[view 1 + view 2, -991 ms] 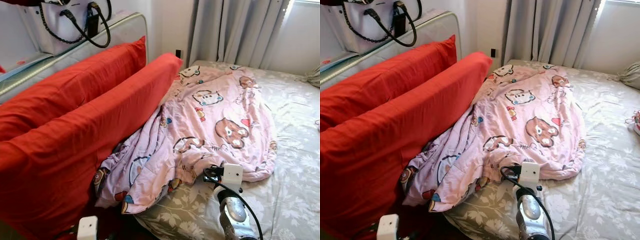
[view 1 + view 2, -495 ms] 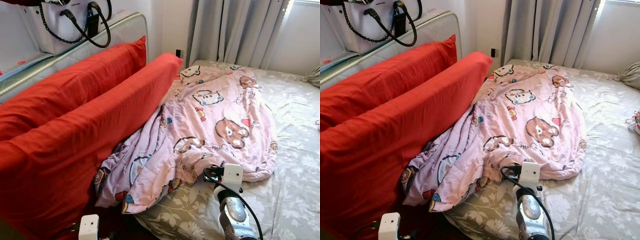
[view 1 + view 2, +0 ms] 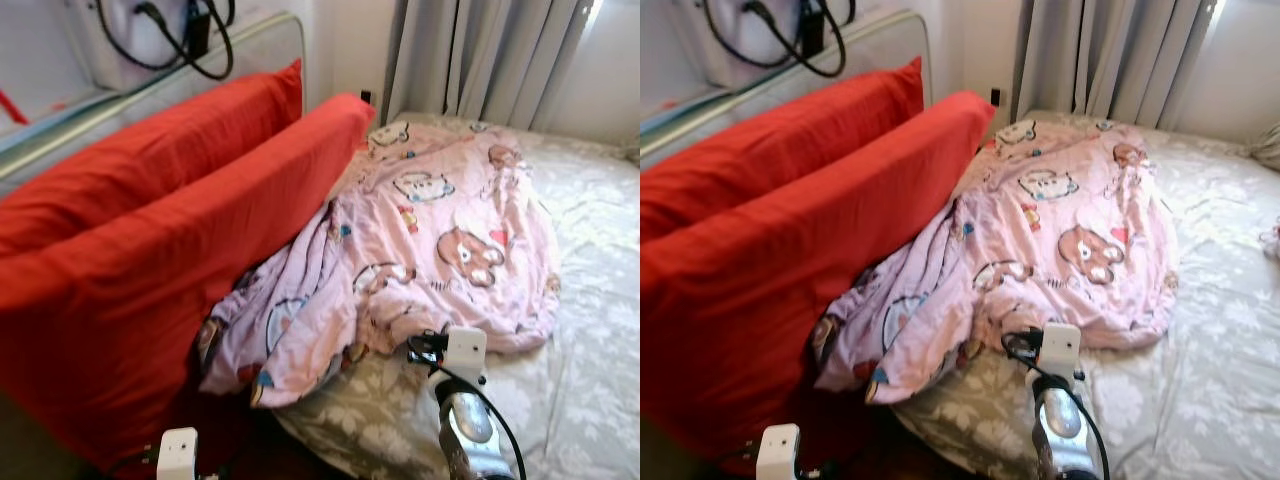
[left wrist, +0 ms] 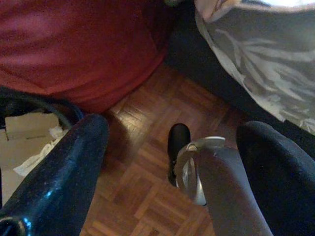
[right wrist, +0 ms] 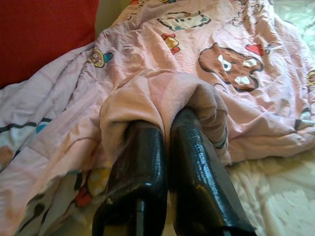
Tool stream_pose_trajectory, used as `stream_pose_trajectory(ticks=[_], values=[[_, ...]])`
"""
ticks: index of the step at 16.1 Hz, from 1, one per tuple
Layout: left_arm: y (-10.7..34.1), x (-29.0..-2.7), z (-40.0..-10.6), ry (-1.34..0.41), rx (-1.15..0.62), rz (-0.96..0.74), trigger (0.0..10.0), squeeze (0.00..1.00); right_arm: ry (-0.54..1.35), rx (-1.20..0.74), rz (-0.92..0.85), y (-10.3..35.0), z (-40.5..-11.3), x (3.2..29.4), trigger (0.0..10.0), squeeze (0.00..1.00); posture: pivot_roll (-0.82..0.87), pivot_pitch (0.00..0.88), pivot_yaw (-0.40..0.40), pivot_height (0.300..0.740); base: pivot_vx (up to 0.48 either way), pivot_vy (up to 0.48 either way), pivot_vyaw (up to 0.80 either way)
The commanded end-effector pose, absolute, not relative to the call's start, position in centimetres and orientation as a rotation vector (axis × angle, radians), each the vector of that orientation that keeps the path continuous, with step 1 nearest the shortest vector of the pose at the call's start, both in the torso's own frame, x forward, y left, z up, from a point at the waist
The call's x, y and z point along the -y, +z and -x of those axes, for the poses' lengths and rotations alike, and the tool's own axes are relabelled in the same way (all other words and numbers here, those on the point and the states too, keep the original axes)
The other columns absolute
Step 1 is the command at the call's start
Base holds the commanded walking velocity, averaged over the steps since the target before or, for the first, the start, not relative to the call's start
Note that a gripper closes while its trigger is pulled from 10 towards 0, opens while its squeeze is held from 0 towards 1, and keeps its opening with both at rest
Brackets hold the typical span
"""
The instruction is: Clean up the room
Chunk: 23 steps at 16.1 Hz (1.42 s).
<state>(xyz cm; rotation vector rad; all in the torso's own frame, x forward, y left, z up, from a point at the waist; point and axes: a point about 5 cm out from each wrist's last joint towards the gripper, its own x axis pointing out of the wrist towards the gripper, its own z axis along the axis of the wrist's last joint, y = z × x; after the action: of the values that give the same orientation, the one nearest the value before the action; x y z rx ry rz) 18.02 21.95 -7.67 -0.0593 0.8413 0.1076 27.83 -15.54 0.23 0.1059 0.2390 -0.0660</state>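
The right gripper (image 5: 165,128) is closed, its two black fingers (image 5: 140,162) pressed together on a fold of the pink blanket (image 3: 440,230), which is bunched over their tips. The fold is held at the blanket's near edge, low over the bed (image 3: 590,350). The blanket is spread across the grey floral sheet, its left side lying against two red pillows (image 3: 180,250) that are propped against the headboard (image 3: 150,75). A white bag (image 3: 150,35) with black handles is seen on top of the headboard. Grey curtains (image 3: 480,55) hang behind the bed. The left gripper (image 4: 170,172) is held wide open and empty over the parquet floor (image 4: 147,196), beside the bed's edge.
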Motion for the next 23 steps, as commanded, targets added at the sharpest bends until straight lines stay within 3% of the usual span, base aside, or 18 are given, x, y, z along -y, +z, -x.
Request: stream_pose_trajectory(ticks=[1,7,14,18,23], values=[[-8.0,-22.2,-17.3,0.114,-0.874,0.056,10.0,0.0,-0.054,-0.23,-0.097,0.3,-27.8,15.3,10.0,0.0,0.09,0.007,0.014,0.74,-0.266,0.0,0.0],[-8.0,-22.3,-17.2,0.111,-0.877,0.052,10.0,0.0,-0.127,-0.208,-0.074,0.5,-27.8,16.4,10.0,0.0,0.09,0.007,0.016,0.74,-0.265,0.0,0.0],[-8.0,-22.4,-17.1,0.106,-0.88,0.049,10.0,0.0,-0.391,-0.1,0.02,2.5,-28.1,21.2,10.0,0.0,0.09,0.008,0.018,0.74,-0.261,0.0,0.0],[-8.1,-22.5,-17.1,0.103,-0.882,0.046,10.0,0.0,-0.436,-0.07,0.046,2.9,-27.9,22.1,10.0,0.0,0.09,0.008,0.018,0.74,-0.252,0.0,0.0],[-8.1,-22.5,-17.0,0.1,-0.887,0.041,10.0,0.0,-0.389,-0.134,0.043,1.6,-27.0,21.1,10.0,0.0,0.09,0.01,0.016,0.74,0.0,0.0,0.0]])
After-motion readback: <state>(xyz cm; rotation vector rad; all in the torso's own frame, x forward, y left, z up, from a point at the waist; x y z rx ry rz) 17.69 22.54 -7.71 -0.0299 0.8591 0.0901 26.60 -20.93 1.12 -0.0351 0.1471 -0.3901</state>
